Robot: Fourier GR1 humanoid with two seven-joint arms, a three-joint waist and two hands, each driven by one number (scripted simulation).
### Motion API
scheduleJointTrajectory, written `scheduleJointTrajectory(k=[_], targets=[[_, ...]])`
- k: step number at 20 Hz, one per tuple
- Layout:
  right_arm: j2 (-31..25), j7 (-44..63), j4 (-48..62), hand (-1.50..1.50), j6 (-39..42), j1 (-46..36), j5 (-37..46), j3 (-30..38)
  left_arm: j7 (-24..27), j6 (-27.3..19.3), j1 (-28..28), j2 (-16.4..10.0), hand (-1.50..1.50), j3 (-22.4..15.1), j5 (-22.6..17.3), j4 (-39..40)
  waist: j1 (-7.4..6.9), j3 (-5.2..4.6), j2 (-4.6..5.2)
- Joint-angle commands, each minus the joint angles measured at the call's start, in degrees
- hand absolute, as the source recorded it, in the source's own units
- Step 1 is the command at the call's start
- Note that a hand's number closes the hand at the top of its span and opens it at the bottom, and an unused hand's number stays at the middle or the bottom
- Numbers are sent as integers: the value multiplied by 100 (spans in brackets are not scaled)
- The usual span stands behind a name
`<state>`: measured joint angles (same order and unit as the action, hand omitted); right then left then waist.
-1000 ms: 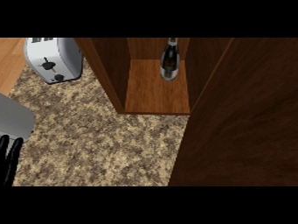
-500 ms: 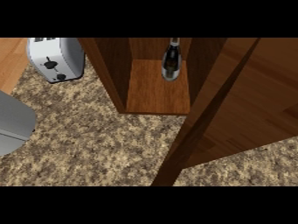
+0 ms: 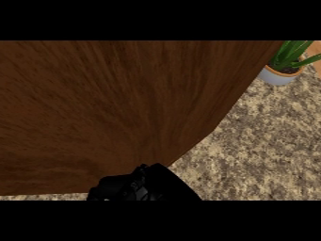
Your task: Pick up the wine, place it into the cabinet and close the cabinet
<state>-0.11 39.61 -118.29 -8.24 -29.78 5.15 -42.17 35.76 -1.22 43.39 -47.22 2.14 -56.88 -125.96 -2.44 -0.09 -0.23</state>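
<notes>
Cabinet door [image 3: 107, 108] spreading up and left from robot hand [image 3: 138, 186], hand's state impossible to tell, plant [image 3: 288, 61] far up-right, on speckled surface [image 3: 274, 141]

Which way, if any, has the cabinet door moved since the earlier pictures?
Yes. The cabinet door has swung left across the granite counter. It now covers the view's left and middle and has uncovered the potted plant.

Cabinet door [image 3: 100, 108] dark brown, streaky wood grain; right of it, tabletop [image 3: 274, 141] speckled beige-brown, plant [image 3: 295, 51] green, pot [image 3: 275, 77] white.
</notes>
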Motion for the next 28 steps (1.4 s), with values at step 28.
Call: scheduleJointTrajectory(k=[28], targets=[[-635,-2595,5072,150,772,-2798,-618,2866,-1531,-344,-1279,745,-150,-539,617,-13,220,4,126]])
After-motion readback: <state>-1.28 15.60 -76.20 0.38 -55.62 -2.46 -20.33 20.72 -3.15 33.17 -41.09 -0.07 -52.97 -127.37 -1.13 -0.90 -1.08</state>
